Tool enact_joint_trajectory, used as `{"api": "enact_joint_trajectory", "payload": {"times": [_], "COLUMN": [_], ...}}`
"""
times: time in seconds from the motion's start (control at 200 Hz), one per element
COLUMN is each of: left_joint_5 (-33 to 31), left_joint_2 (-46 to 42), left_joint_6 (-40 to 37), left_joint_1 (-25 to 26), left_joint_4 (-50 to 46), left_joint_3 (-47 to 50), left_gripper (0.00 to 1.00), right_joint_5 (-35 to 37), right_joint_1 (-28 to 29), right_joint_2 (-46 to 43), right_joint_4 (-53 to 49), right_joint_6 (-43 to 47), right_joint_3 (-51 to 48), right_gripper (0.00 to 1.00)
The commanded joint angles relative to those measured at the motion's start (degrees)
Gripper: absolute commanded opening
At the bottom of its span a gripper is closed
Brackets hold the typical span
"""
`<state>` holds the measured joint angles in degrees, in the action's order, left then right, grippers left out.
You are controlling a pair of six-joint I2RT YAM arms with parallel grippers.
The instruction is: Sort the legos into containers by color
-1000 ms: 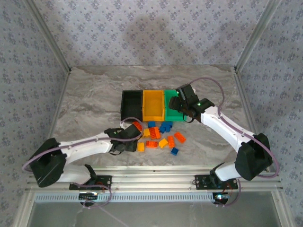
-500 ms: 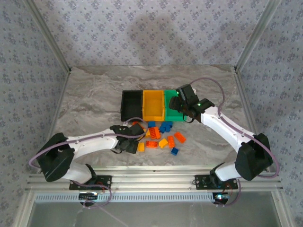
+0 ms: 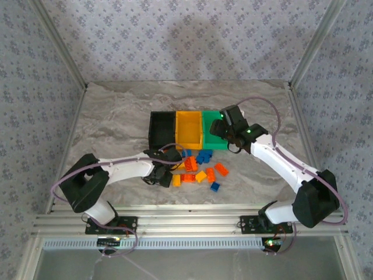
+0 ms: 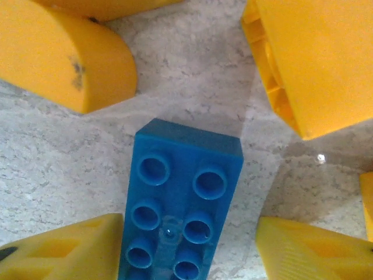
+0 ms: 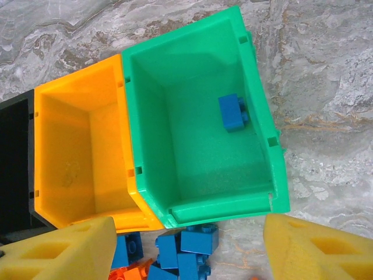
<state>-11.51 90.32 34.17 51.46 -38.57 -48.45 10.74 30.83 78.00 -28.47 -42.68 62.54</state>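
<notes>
Closely, yellow legos (image 4: 315, 64) crowd blue brick (image 4: 180, 192) — left tool (image 4: 189, 248) astride, parted.

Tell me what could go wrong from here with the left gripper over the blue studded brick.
The blue studded plastic brick sits nearer one finger of the left gripper, so closing may twist it. A yellow plastic brick lies close and could get nudged. The right gripper hovers over the green plastic bin, so a drop-off there might end in a collision.
</notes>
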Motion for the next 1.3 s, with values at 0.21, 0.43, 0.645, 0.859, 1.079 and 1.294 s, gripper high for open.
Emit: {"api": "enact_joint_trajectory", "payload": {"times": [0.21, 0.43, 0.645, 0.859, 1.079, 1.294], "left_joint_5": [-1.7, -2.2, -4.1, -1.0, 4.8, 11.1], "left_joint_2": [-1.2, -6.5, -15.0, -21.2, -10.8, 7.3], "left_joint_6": [0.8, 1.7, 1.2, -1.4, -4.9, -6.7], "left_joint_1": [-1.0, -0.8, -0.1, -0.1, -0.1, 0.0], "left_joint_4": [2.4, 3.4, 0.3, 3.4, 15.5, 17.0], "left_joint_3": [2.2, 4.3, 2.8, -2.7, -14.1, -31.8], "left_gripper": [0.43, 0.35, 0.31, 0.31, 0.31, 0.30], "right_joint_5": [0.5, 0.4, 0.4, 0.5, 0.8, 0.7], "right_joint_1": [-0.9, -1.3, -1.8, -2.7, -3.2, -4.0], "right_joint_2": [-1.9, -2.7, -5.5, -8.5, -10.9, -13.9], "right_joint_4": [-0.4, -0.2, -0.6, -0.6, -2.4, -4.4], "right_joint_6": [-1.2, -1.4, -1.9, -2.2, -2.6, -2.5], "right_joint_3": [-2.0, -3.0, -5.4, -9.4, -12.2, -14.3], "right_gripper": [0.70, 0.70, 0.69, 0.69, 0.69, 0.69]}}
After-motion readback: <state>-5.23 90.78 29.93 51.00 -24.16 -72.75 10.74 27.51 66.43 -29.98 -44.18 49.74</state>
